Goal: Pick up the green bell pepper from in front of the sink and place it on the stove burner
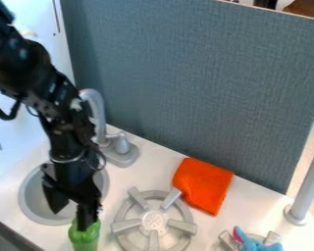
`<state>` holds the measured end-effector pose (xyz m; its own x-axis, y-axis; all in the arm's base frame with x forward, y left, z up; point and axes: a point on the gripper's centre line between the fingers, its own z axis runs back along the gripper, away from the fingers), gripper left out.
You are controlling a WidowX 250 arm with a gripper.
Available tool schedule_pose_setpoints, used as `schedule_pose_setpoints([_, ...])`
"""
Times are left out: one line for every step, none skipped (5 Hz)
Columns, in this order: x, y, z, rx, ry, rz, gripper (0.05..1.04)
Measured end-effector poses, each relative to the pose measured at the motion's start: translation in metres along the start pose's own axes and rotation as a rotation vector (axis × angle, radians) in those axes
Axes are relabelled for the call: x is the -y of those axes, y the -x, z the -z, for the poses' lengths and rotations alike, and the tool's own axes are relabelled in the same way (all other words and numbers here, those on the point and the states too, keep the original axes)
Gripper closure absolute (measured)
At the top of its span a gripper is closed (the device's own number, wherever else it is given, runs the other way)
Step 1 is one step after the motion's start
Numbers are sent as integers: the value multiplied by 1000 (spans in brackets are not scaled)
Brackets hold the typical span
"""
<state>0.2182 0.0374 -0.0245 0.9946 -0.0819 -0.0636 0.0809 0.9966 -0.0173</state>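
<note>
Well to the left of the grey stove burner (153, 221), a round grey sink (23, 208) is set into the white counter (141, 179). The black gripper (86, 220) hangs down from the arm, which comes in from the upper left; it stands in front of part of the sink, left of the burner, with its lower end against the top of a green bottle (85, 239) in this view. Whether it is wide, narrow or closed on the bottle, I cannot tell. The bottle is upright, just left of the burner (its lower part is cut off by the view's edge). Behind the burner and to its left is a grey faucet (122, 153) with a curved spout. Beyond the burner, a blue-grey panel (199, 88) rises along the back of the counter. An orange cloth (202, 184) lies behind and to the right of the burner, near one of its arms. Farther right of the burner, a blue toy (256, 244) with a pink part lies over a second burner (273, 238), and past them stands a grey pole (310, 181).
</note>
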Motion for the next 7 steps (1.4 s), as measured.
schedule_pose_setpoints([4, -5, 12, -18, 4, -9, 80])
schedule_pose_setpoints([6, -13, 23, -48, -13, -16, 80])
schedule_pose_setpoints([3, -18, 32, -82, -46, -45, 80])
schedule_pose_setpoints([1, -24, 41, -119, -88, -70, 80])
schedule_pose_setpoints([-1, -24, 40, -125, -99, -80, 134])
schedule_pose_setpoints([-2, -25, 39, -128, -105, -83, 406])
schedule_pose_setpoints([-2, -24, 39, -130, -104, -75, 680])
